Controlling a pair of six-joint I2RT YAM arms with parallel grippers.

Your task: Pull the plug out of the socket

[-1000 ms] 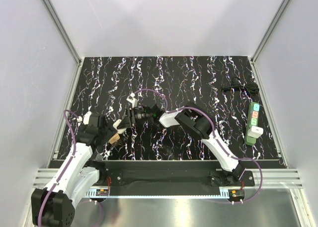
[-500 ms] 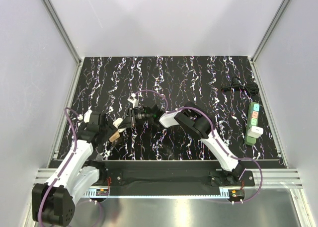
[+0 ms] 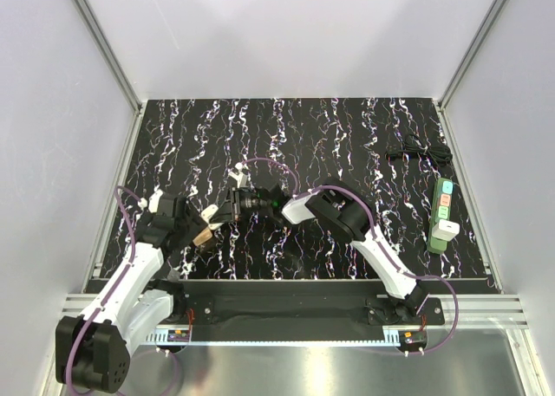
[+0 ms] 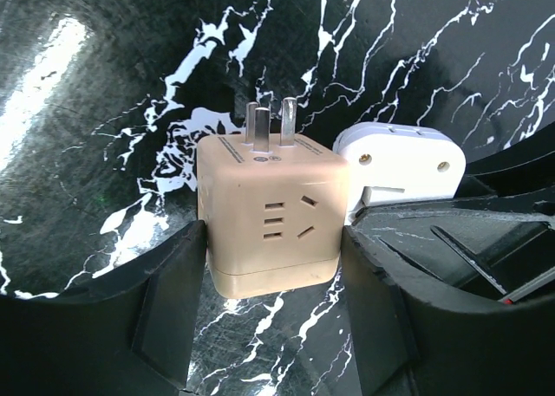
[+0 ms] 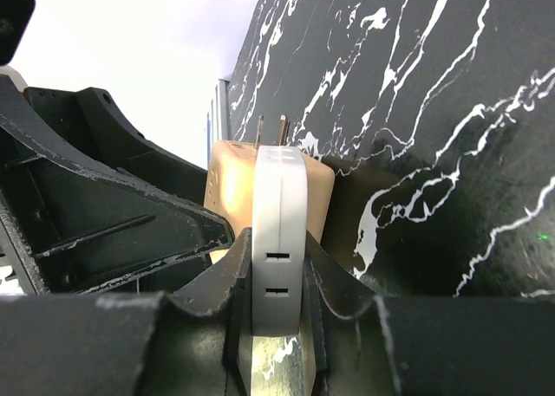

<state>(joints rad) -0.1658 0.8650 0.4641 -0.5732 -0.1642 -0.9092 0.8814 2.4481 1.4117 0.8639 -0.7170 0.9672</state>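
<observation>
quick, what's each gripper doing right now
left gripper: shut on the beige cube adapter
right gripper: shut on the white plug

The left arm [image 3: 130,279] and right arm [image 3: 388,264] are built of white shell links with black joint housings and black bases, and a thin purple cable [image 3: 260,159] loops along each. The left end effector [image 4: 273,240] and right end effector [image 5: 277,275] have broad matte-black plastic fingers [image 4: 165,318], ribbed inside and scuffed pale along the edges.
</observation>
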